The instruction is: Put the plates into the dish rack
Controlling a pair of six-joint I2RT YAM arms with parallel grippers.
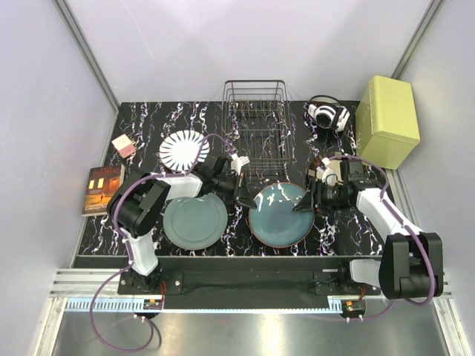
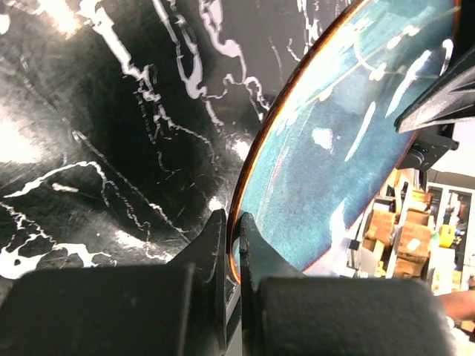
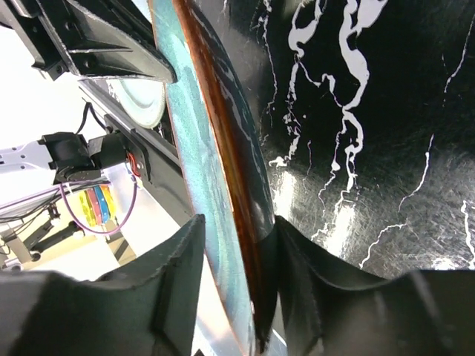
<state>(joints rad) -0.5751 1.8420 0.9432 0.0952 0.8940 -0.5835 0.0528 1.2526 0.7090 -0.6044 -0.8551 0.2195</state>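
A teal plate with a brown rim [image 1: 280, 215] is held by my left arm at the table's centre, in front of the dish rack [image 1: 256, 122]. My left gripper [image 1: 243, 200] is shut on its left rim, the jaws pinching the edge [image 2: 231, 219]. My right gripper [image 1: 304, 204] is open around the opposite rim, one finger on each side [image 3: 237, 222]. The teal face [image 2: 334, 148] fills much of the right half of the left wrist view. A plain teal plate [image 1: 194, 222] lies flat at the front left. A white plate with black stripes [image 1: 183, 149] lies behind it.
A yellow-green box [image 1: 387, 120] stands at the back right, with white headphones [image 1: 326, 115] beside it. A book [image 1: 101, 189] and a small pink item [image 1: 123, 146] lie at the left edge. The rack's slots hold nothing.
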